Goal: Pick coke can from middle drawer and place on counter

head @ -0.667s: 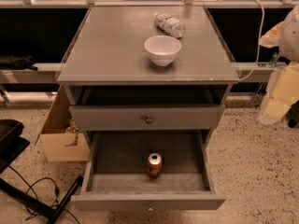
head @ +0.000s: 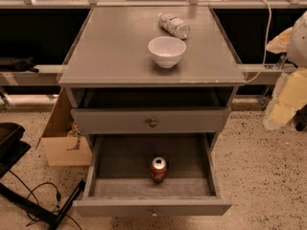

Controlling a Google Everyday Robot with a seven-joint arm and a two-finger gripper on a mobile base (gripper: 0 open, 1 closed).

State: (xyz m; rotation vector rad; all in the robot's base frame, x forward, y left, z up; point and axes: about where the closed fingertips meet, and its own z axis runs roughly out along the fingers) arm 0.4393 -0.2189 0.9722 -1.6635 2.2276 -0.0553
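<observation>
The coke can (head: 159, 169), red with a silver top, stands upright in the pulled-out middle drawer (head: 196, 188), near the middle of its floor. The drawer's front panel (head: 152, 208) has a small knob. The counter (head: 110, 51) is the flat grey top of the cabinet above. My pale arm with the gripper (head: 288, 104) is at the right edge of the view, beside the cabinet and far from the can, holding nothing that I can see.
A white bowl (head: 167, 51) is near the middle of the counter, and a clear water bottle (head: 174, 25) lying on its side is at the back right. The drawer above (head: 152, 123) is nearly shut. A cardboard box (head: 62, 143) and black cables (head: 33, 195) are on the floor at left.
</observation>
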